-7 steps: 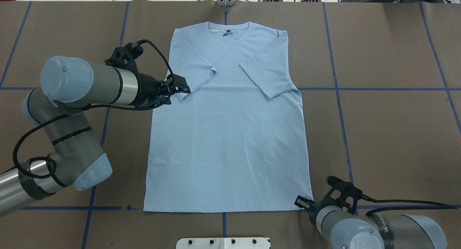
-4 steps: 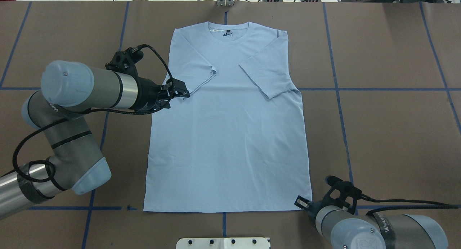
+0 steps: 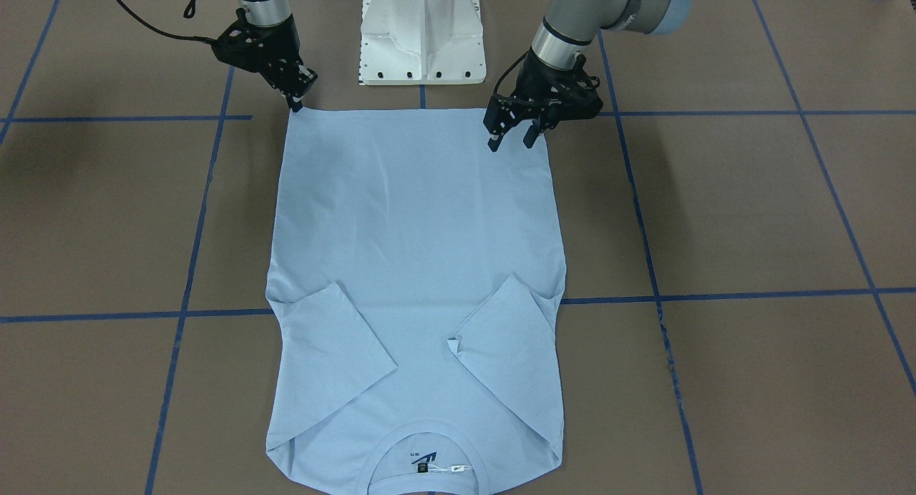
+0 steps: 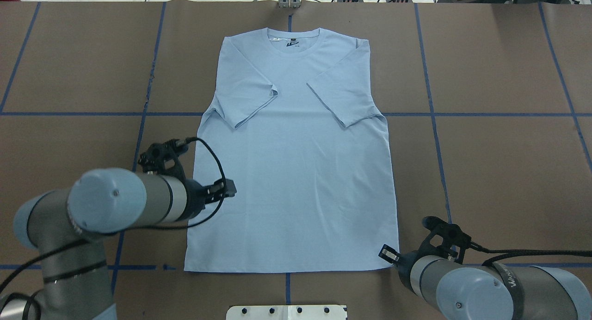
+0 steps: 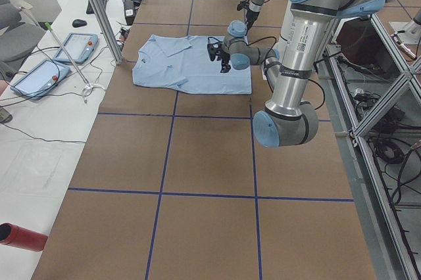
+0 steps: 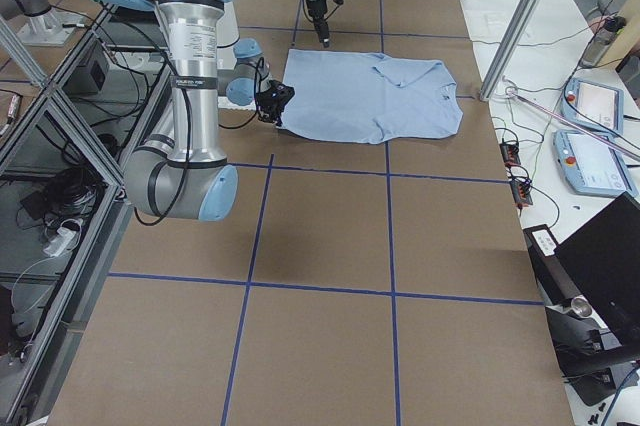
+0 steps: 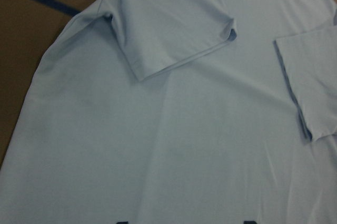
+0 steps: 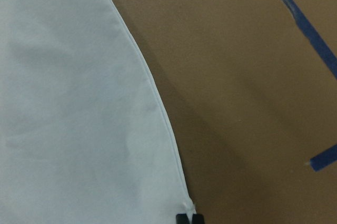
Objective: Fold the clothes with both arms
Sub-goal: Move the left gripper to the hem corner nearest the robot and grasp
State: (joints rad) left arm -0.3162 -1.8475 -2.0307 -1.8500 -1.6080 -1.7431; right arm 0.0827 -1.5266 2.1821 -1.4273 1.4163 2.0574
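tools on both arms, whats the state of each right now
Left tool: open, holding nothing, above the light blue t-shirt.
Right tool: closed, pinching the shirt's hem corner.

Light blue short-sleeved t-shirt [image 4: 296, 172] spread flat on the brown worktop [image 4: 499, 172], collar away from the robot, hem toward it. Both sleeves [image 4: 249, 98] folded in over the chest. Small dark mark [image 3: 424, 459] just inside the collar. Grey-and-silver left arm [image 4: 138, 202] reaching in over the cloth on its own side, left hand [image 3: 511, 143] above the shirt's body, fingers apart. Right arm [image 4: 462, 287] low at a hem corner, right hand [image 3: 295, 103] pinched closed on its very tip.
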